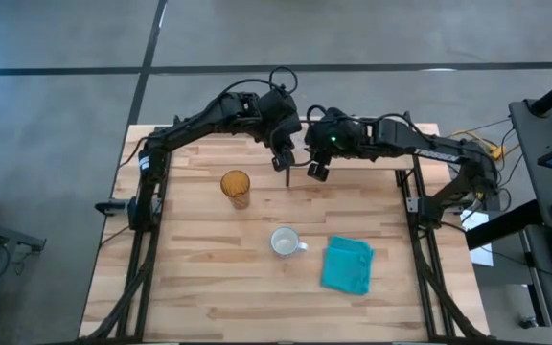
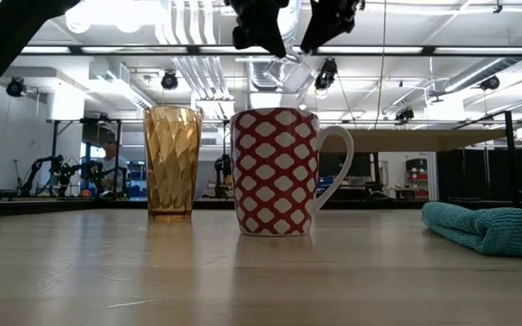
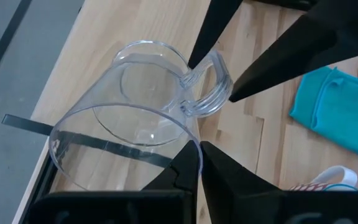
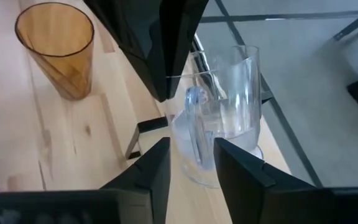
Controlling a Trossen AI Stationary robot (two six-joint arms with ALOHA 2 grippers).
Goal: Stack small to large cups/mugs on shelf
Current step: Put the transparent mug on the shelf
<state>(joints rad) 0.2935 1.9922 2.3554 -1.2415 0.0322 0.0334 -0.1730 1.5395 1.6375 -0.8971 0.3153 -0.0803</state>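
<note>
My desk (image 1: 209, 278) is pale, matt wood in jointed strips. The cup (image 3: 135, 106) at my left tool (image 3: 213, 93) looks like clear, glossy glass or plastic. The tumbler (image 2: 172, 161) is amber, translucent and faceted. The mug (image 2: 275, 172) looks glazed, red-and-white patterned. The teal cloth (image 2: 488, 226) is soft, nubby fabric.

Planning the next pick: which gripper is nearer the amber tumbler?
Left. The left gripper hangs just beyond the amber tumbler, toward the table's back edge; the right gripper is farther off, past the left one.
</note>
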